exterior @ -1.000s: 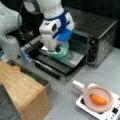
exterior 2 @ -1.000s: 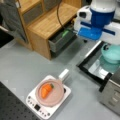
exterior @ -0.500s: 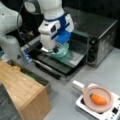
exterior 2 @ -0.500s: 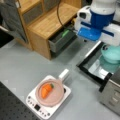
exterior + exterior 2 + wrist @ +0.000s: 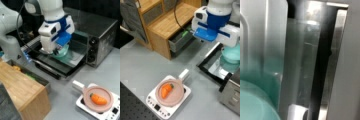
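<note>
Spreading widest is the grey bench [image 5: 62, 100], and on it the oven [image 5: 100, 32] stands toward a front view's right, its door [image 5: 72, 62] dropped open and lying flat. A wooden cabinet [image 5: 167, 25] fills the bench's corner at a front view's top left, with a drawer [image 5: 178, 40] pulled out toward the door. The white arm [image 5: 52, 10] reaches down from a front view's top over the open door.

Hardly anything has shifted over the last second: the arm and what sits below it hold almost the same place above the door, and nothing else on the bench has moved.

The hand [image 5: 57, 50] hangs low over the door, right on top of a teal bowl [image 5: 64, 51]. Its fingers are apart, not clamped on the bowl. The bowl [image 5: 232, 53] is on or just above the door's glass, in front of the oven's mouth. It is round, so it has no long axis, and it seems upright with its mouth up. The wrist view has its rim [image 5: 252, 100] at the lower left, beside the door's metal frame.

A white hob [image 5: 155, 105] sits well apart from the oven, near the bench's edge. It carries a pink pan [image 5: 173, 98] whose handle points toward the door. A carrot [image 5: 166, 90] lies in the pan, its long axis roughly along the handle line, green end toward the handle.
</note>
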Robot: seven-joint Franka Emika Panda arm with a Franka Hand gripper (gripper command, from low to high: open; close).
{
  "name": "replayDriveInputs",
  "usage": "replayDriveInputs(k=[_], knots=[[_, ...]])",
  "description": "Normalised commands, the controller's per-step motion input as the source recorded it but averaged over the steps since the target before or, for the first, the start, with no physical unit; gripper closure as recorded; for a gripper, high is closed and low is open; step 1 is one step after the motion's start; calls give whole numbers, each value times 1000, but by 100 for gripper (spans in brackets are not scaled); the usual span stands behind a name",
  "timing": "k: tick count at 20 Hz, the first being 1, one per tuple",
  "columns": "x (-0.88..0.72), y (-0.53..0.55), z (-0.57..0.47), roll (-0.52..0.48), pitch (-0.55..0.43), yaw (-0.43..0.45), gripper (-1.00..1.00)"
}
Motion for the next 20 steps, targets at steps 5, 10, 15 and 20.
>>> replayDriveInputs(k=[5, 10, 15, 20], knots=[[460, -10, 225, -163, 261, 33, -100], [536, 37, 146, -124, 257, -16, -100], [656, 145, 162, -107, 201, 6, -100], [596, 105, 215, -143, 175, 60, -100]])
